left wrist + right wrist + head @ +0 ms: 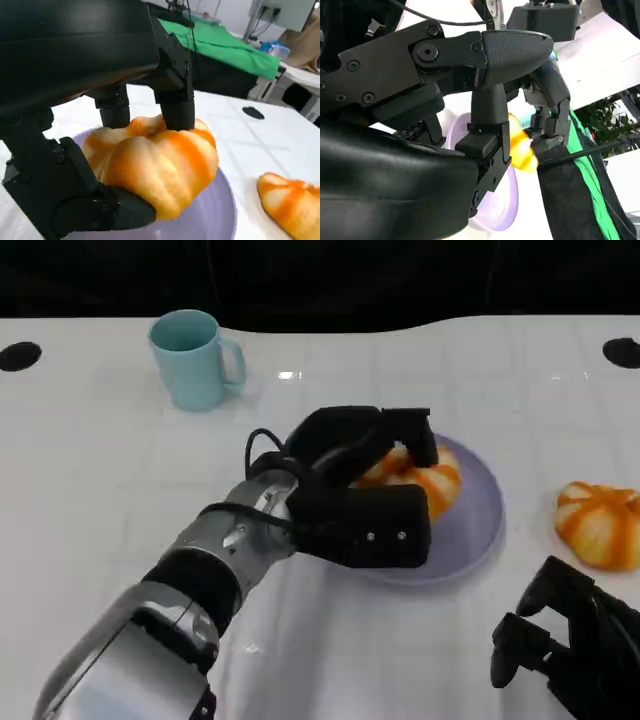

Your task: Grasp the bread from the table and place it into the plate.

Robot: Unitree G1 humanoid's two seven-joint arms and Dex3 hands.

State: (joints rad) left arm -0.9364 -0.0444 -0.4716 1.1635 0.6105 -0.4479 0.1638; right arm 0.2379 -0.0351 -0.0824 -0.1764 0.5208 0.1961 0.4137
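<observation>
Now the left hand (pixel 365 502) holds the bread (pixel 155 162) between opening fingers over the plate (pixel 480 530) for release; the right hand (pixel 570 645) waits empty, fingers loosely curled

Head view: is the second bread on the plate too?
No, the second bread lies on the white table, clear of the purple plate and to its right.

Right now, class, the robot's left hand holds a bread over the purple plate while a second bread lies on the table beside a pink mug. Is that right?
Not quite: the mug is light blue, not pink, and it stands far from the second bread, as the head view shows. The rest holds: the left hand holds a bread over the purple plate.
</observation>
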